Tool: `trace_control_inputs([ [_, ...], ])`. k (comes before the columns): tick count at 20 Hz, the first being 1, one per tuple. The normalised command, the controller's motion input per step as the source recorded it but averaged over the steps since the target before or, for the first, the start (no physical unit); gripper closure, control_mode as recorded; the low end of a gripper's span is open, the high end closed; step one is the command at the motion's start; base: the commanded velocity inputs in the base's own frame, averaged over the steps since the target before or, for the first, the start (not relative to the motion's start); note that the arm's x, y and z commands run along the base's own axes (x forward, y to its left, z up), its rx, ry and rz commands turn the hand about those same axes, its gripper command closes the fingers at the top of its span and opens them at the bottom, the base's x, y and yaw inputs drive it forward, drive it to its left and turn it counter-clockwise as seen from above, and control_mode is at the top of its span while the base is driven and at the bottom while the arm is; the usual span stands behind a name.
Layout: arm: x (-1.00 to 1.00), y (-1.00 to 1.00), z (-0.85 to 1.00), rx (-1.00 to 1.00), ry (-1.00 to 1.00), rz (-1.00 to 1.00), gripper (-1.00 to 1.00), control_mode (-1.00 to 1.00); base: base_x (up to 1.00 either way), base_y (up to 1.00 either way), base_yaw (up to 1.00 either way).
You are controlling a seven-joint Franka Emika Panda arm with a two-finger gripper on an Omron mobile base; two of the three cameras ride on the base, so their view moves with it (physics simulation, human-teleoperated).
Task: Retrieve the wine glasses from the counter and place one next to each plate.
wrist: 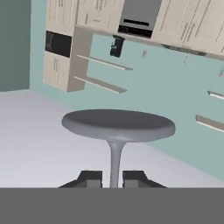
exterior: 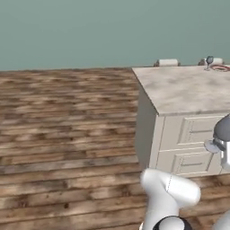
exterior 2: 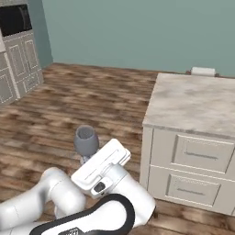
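- Your pincer (wrist: pixel 112 178) is clamping tight on the thin stem of a wine glass (exterior 2: pixel 86 141), carrying it above the wooden floor (exterior: pixel 67 134), short of the marbled worktop (exterior 2: pixel 197 103)
- You are handling something light, stiff, slippery and fragile; the stem looks like the safest hold
- You are seeing a second glass (exterior: pixel 209 61) standing beside a red-rimmed plate (exterior: pixel 221 68)
- No readable writing

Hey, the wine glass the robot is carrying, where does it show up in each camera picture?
Left base view: held wine glass at the right edge, before the drawer fronts.
Right base view: lower left of centre, above the white hand.
Hand view: centre, stem between the shut gripper tips.
Shared landmark: the marbled bar top, in both base views.
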Motion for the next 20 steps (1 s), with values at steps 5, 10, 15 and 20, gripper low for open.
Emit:
trace_control_inputs([
  [5,0.0,0.0,0.0,0.0,0.0,0.0,1.0,1.0,1.0,1.0,-0.47],
  [10,0.0,0.0,0.0,0.0,0.0,0.0,1.0,1.0,1.0,1.0,-0.52],
  [15,0.0,0.0,0.0,0.0,0.0,0.0,1.0,1.0,1.0,1.0,-0.53],
  [20,0.0,0.0,0.0,0.0,0.0,0.0,1.0,1.0,1.0,0.99,-0.51],
])
